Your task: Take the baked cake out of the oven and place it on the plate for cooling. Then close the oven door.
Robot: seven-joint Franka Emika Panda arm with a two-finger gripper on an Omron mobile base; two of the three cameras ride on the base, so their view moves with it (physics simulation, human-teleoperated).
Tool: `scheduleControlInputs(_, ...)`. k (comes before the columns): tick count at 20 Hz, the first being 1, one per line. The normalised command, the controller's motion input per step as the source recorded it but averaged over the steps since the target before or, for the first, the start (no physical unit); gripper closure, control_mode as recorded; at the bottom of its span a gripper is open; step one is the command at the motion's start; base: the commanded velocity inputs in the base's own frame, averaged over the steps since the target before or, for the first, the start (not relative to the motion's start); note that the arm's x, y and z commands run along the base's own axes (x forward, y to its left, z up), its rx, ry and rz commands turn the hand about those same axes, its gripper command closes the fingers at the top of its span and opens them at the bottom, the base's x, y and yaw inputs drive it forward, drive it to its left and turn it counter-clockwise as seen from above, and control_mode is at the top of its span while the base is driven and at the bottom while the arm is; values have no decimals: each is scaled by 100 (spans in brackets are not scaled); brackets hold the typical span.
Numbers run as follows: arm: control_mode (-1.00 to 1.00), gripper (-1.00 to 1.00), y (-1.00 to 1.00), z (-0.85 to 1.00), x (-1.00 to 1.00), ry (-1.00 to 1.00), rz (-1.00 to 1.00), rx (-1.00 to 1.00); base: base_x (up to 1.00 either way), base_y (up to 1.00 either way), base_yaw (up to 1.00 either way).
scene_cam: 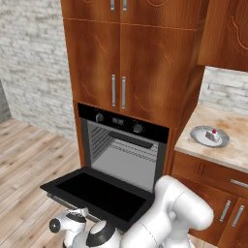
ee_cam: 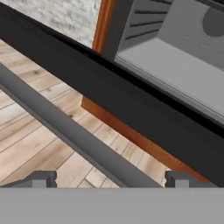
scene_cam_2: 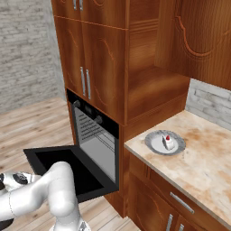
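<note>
while oven door (scene_cam: 99, 193) hangs open, cake (scene_cam_2: 168, 142) on plate (scene_cam_2: 153, 143)

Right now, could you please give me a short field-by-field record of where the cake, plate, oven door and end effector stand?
cake: baked cake rests on the plate, out of the oven
plate location: on the counter, right of the oven
oven door: oven door is partly open
door handle: silver bar runs between the fingertips in the hand view
end effector: end effector low by the door's front edge, open, holding nothing
remaining step: close the door
</note>
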Motion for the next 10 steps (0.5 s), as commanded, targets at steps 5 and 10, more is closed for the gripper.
scheduleControlInputs(5, -100, -100, -24, -26, 45, -29, 0, -19, 0, 0, 0)
scheduleControlInputs(10, -100, -100, -25, -27, 52, -25, 0, -19, 0, 0, 0)
